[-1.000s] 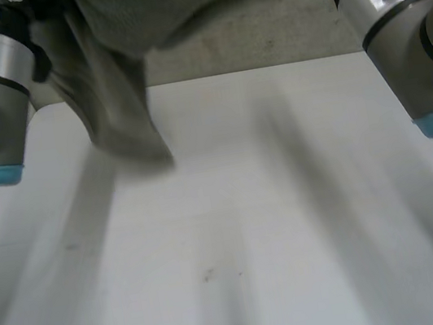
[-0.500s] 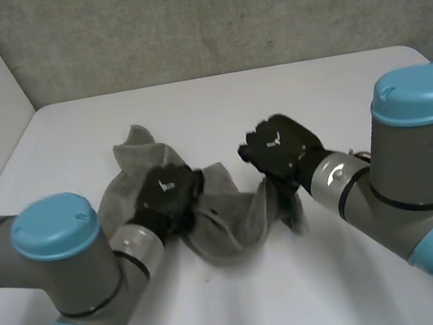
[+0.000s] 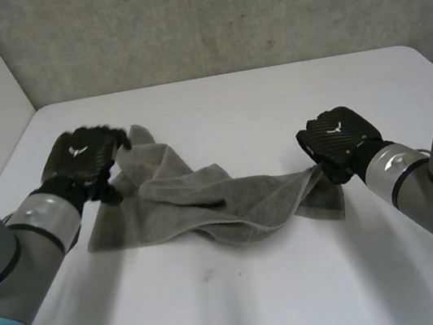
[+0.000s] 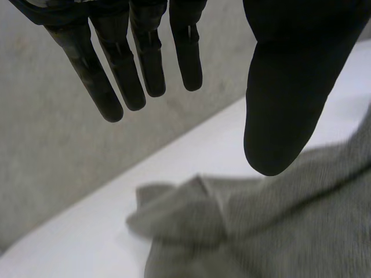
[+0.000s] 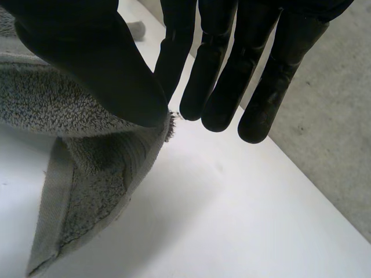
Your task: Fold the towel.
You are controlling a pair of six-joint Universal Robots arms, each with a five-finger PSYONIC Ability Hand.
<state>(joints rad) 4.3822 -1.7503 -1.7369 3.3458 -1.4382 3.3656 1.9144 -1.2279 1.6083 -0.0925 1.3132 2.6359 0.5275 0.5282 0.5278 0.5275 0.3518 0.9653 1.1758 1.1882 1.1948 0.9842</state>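
Loosely rumpled towel on table; right hand pinches corner.

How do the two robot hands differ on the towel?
The left robot hand is open above the left end of the towel, holding nothing; the right robot hand pinches its right edge. The left thumb stands apart from its fingers; the right thumb closes toward them. Both have straight fingers.

Head looks down — wrist views close, sharing towel.
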